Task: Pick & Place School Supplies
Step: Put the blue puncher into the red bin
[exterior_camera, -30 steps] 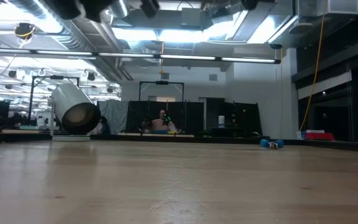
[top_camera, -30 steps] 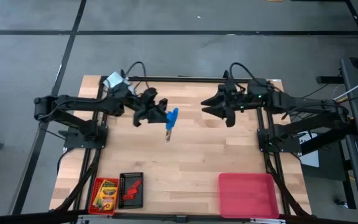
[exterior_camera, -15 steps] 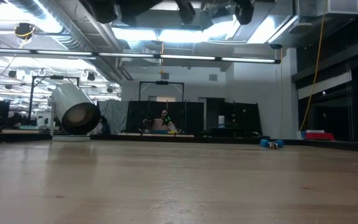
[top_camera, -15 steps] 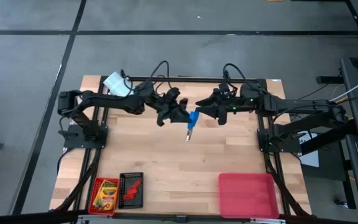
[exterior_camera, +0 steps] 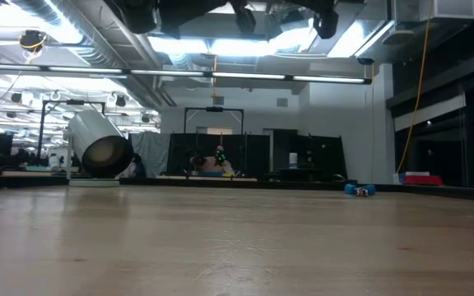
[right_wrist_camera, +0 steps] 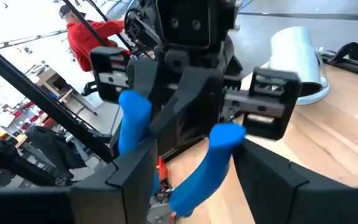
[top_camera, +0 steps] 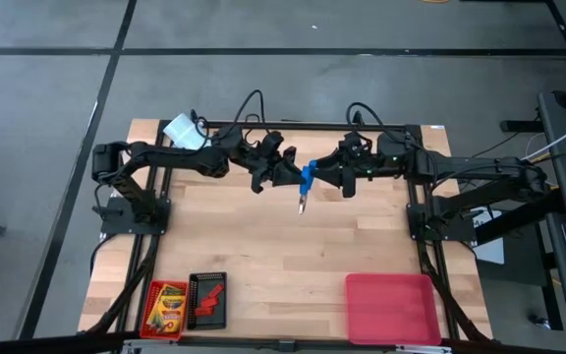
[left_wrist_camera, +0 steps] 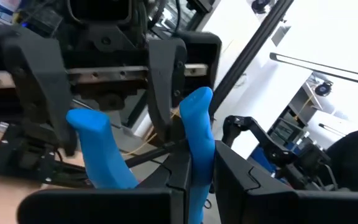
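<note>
Our left gripper (top_camera: 288,175) clamps the blue-handled plier-like tool (top_camera: 306,182); our right gripper (top_camera: 328,177), fingers spread around its handles, faces it. A pale cylinder (right_wrist_camera: 297,57) lies behind the left gripper.

Both arms are reaching in over the far middle of the table, and their grippers are meeting face to face, up in the air. The left gripper (top_camera: 291,175) is coming in from the left, pinching the blue-handled tool (top_camera: 306,183) between its fingers (right_wrist_camera: 267,102). The right gripper (top_camera: 324,175) is coming in from the right, just beside it. Its two fingers (left_wrist_camera: 163,71) are standing apart, one on each side of the tool's handles, not squeezing them yet.
</note>
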Available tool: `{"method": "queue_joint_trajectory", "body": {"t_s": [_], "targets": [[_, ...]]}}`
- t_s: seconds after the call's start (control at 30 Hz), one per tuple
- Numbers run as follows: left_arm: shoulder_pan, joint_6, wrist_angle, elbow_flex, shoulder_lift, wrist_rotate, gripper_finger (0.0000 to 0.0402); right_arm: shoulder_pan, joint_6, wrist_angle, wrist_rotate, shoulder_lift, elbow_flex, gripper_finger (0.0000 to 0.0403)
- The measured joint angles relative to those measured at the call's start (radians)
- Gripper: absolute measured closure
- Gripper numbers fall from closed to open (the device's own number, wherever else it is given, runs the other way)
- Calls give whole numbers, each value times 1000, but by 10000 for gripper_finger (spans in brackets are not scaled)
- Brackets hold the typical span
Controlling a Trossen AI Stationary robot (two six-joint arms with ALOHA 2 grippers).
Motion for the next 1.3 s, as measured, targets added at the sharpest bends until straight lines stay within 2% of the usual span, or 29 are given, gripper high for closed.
{"method": "queue_joint_trajectory", "body": {"t_s": [0.17, 0.33, 0.43, 0.6, 0.77, 0.9, 1.13, 1.2, 1.27, 1.3], "targets": [[-1, 5, 0, 7, 0, -5, 368, 0, -11, -11, 6, 0, 0, 202], [0, 6, 1, 16, 0, -5, 368, 0, -35, -12, 30, 0, 0, 238], [0, 6, 1, 16, 0, -5, 368, 0, -47, -11, 34, 1, 0, 274], [-1, 9, -4, 16, 0, -12, 368, 2, -80, -1, 34, 12, 1, 359], [-1, 1, -4, 16, 0, -21, 364, 9, -101, 4, 49, 15, 1, 361], [0, -32, -2, 16, 0, -27, 324, 8, -117, 14, 49, 16, 1, 361], [31, -63, 6, 19, -83, 30, 215, 26, -116, 7, 45, 16, 1, 362], [33, -32, -78, 20, -123, 64, 194, 29, -116, -1, 48, 16, 1, 363], [33, 61, -347, 20, -176, 77, 185, 30, -115, -28, 47, 15, 1, 363], [33, 138, -536, 21, -203, 42, 184, 30, -116, -58, 45, 11, 1, 363]]}}
